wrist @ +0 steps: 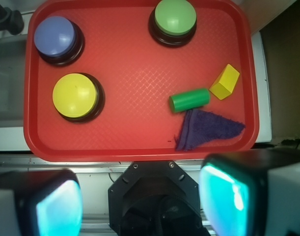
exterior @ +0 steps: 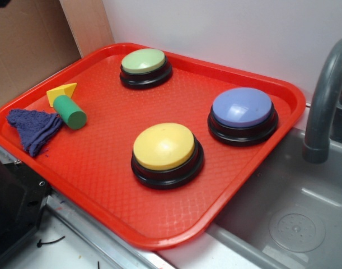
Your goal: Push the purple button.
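Observation:
The purple button has a periwinkle dome on a black base and sits at the right side of the red tray. In the wrist view the purple button is at the tray's upper left corner. My gripper shows only in the wrist view, high above and off the tray's near edge, far from the button. Its two fingers with teal pads stand wide apart and open, with nothing between them.
A yellow button sits near the tray's front and a green button at the back. A green cylinder, a yellow block and a purple cloth lie at the left. A grey sink with a faucet is on the right.

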Robot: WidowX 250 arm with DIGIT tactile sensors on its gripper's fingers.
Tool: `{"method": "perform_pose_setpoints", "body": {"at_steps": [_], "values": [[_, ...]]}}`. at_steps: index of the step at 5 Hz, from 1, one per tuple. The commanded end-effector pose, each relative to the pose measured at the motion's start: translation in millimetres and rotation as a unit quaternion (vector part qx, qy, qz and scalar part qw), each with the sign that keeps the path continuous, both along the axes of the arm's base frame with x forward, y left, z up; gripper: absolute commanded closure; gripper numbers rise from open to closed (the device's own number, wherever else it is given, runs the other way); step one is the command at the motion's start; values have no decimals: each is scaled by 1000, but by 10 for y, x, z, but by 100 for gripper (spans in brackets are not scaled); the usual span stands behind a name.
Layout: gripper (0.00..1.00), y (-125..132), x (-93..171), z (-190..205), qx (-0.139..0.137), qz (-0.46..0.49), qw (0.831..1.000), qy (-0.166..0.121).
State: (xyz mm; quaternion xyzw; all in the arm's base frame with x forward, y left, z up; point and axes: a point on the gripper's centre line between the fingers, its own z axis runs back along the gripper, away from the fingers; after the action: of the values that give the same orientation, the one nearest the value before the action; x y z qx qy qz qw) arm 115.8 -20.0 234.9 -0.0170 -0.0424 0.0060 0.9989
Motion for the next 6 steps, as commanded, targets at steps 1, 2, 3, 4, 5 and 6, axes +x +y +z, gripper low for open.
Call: {"method": "perform_pose_setpoints", "body": {"at_steps": [1, 2, 3, 4, 5, 6], "values": [[0, 0, 0, 0, 0, 0, 1000, 0], [0, -500, 500, -398, 30, -39, 998, 26], [0, -1021, 804, -545, 42, -90, 995, -3], [0, -1246, 928, -662, 39, -107, 993, -9], [0, -1245, 1022, -785, 18, -108, 994, -20], [0, -1243, 1164, -930, 11, -113, 993, -30]]}}
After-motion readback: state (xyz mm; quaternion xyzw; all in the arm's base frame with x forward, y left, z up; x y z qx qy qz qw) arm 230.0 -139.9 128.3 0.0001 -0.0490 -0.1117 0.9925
